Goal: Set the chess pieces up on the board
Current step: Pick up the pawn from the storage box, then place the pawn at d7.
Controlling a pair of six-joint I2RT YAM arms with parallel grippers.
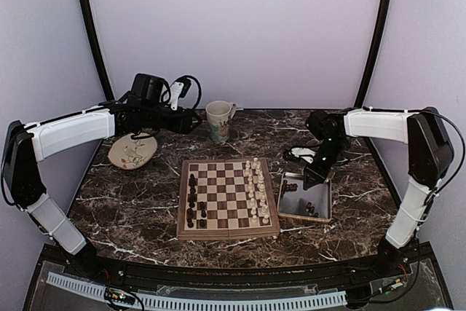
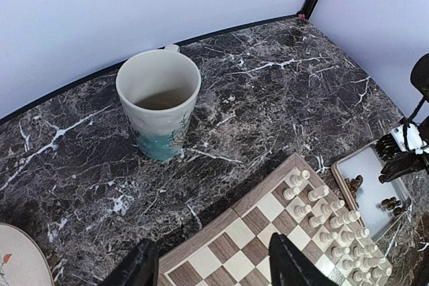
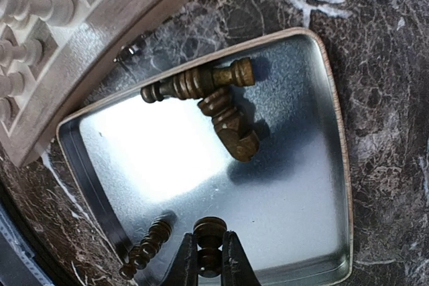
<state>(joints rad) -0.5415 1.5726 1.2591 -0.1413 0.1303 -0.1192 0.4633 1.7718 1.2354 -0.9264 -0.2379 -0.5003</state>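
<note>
As things stand on the board: cream-white chessmen line its right side; dark chess pieces fill most of the left, with gaps.
Left to do: four dark ones sit in the metal tray beside the board.
Right gripper: pinched tight on one dark piece in that tray.
Left gripper: half spread, empty, hovering near the mug.
Right wrist view alone: shows that pinch; from overhead it is too small to tell.
</note>
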